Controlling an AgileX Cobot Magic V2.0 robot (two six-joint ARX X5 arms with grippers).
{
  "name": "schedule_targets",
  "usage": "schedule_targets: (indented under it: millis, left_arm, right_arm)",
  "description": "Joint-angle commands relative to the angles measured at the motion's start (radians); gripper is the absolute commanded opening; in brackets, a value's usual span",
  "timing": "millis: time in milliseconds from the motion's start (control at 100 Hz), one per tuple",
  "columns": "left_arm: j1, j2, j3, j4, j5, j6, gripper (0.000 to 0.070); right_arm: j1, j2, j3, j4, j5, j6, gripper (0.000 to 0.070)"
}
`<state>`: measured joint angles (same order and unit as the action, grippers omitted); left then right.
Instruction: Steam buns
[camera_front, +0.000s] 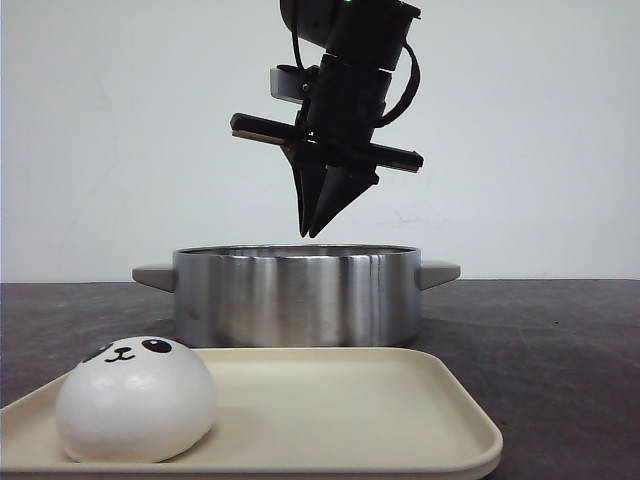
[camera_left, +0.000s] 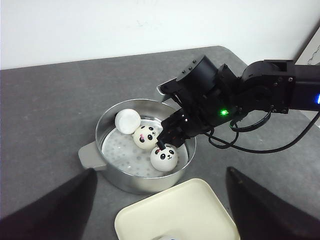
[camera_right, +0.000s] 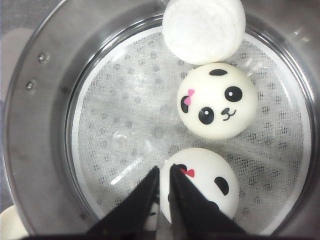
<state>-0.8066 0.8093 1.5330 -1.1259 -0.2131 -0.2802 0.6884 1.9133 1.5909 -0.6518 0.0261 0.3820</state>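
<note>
Plain white wall rises behind a dark grey worktop (camera_front: 560, 340) in the front view. On it stands a steel pot (camera_front: 297, 295) with two side handles, and in front of that a cream tray (camera_front: 330, 410) carrying one bun (camera_front: 135, 400), panda face up, at its left end. My right tool (camera_front: 312, 228) hangs just above the pot's rim, fingers drawn together to a narrow point and holding nothing.

From the left wrist view, the same grey worktop (camera_left: 50, 110) meets the white wall. Three buns sit in the pot (camera_left: 107, 167) on a white perforated liner: one turned over (camera_left: 127, 121), one with a face (camera_left: 145, 137), one nearest the tray (camera_left: 164, 157). My right arm reaches over the pot, its tool (camera_left: 160, 145) just above the nearest bun. My left tool's fingers (camera_left: 55, 210) show only as dark shapes far apart, wide and empty.

In the right wrist view, the liner (camera_right: 125, 125) fills the pot. My tool (camera_right: 164, 175) is nearly shut beside the closest bun (camera_right: 205, 182), which has a red bow; the next (camera_right: 217, 100) has a pink bow. I read no writing anywhere.
</note>
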Motion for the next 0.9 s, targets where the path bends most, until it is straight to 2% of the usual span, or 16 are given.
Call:
schedule_targets:
  millis: [0, 430, 890]
  left_arm:
    - [-0.009, 0.006, 0.021, 0.0, -0.004, 0.003, 0.0469]
    - [-0.009, 0.008, 0.021, -0.011, -0.005, 0.004, 0.0469]
    - [-0.009, 0.025, 0.02, -0.008, -0.008, 0.008, 0.0469]
  right_arm:
    - [0.01, 0.013, 0.018, 0.0, 0.003, -0.002, 0.0016]
    - [0.01, 0.013, 0.018, -0.025, 0.002, -0.053, 0.0016]
    - [0.01, 0.013, 0.018, 0.01, 0.004, -0.06, 0.0016]
